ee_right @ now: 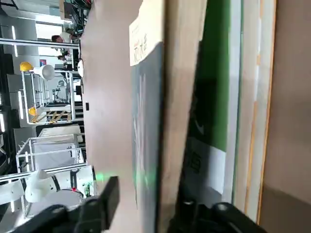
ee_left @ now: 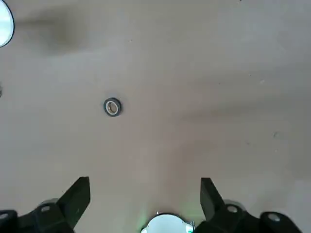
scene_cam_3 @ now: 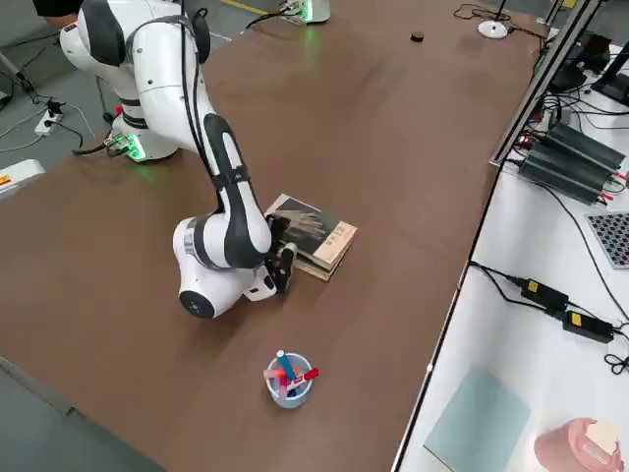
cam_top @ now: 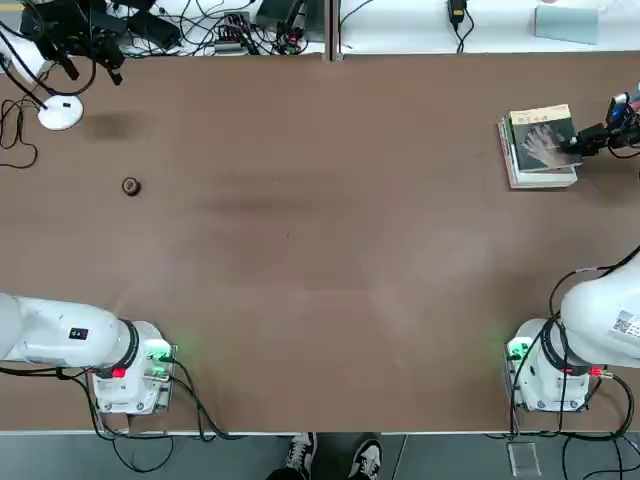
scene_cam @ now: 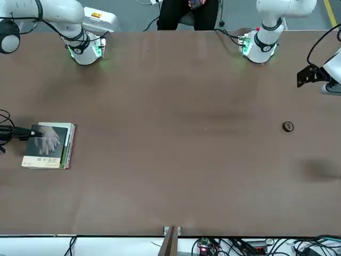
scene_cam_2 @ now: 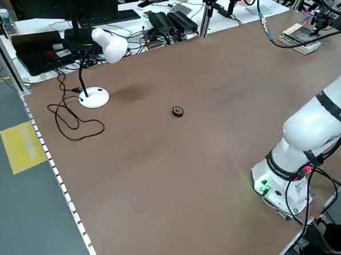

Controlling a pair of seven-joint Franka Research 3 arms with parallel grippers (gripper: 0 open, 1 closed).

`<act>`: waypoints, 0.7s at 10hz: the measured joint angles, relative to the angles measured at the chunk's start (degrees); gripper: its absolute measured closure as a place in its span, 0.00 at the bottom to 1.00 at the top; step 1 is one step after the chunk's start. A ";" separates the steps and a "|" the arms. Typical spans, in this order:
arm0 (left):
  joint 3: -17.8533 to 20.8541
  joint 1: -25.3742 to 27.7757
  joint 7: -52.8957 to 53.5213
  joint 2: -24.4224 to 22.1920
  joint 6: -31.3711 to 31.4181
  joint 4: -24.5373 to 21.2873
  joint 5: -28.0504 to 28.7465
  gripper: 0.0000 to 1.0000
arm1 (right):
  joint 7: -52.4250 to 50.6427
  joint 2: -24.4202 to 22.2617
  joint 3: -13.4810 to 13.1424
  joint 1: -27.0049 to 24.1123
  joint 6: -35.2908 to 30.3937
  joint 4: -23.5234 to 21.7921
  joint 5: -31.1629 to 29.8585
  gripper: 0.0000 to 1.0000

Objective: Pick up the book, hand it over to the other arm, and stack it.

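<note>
Brown tabletop: broad bare span toward middle from book stack.

Thick green-and-white book: near far right tabletop edge.

Small thin dark grey paperback: flat atop green-and-white book, long axis toward far edge.

Right tool: level at paperback's outer edge, jaws part-open astride it, grip uncertain.

Left tool: wide open, empty, well apart from stack.

The worktop is plain brown. The book has a dark grey cover with a pale hand picture and a tan band. It lies on a thicker green-and-white book. The desk lamp is white. The robot arms are white with green lights.
</note>
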 joint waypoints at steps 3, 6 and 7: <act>0.00 0.00 0.01 0.00 0.26 -0.07 0.00 0.00 | 0.01 -0.03 -0.07 0.02 0.20 0.64 -0.63 0.26; 0.00 0.00 0.03 0.00 0.32 -0.09 0.00 0.00 | 0.02 -0.09 -0.99 0.05 0.43 1.63 -1.28 0.04; 0.00 0.00 0.04 0.00 0.34 -0.09 0.00 0.00 | 0.09 -0.16 -1.29 0.04 0.43 1.94 -1.44 0.00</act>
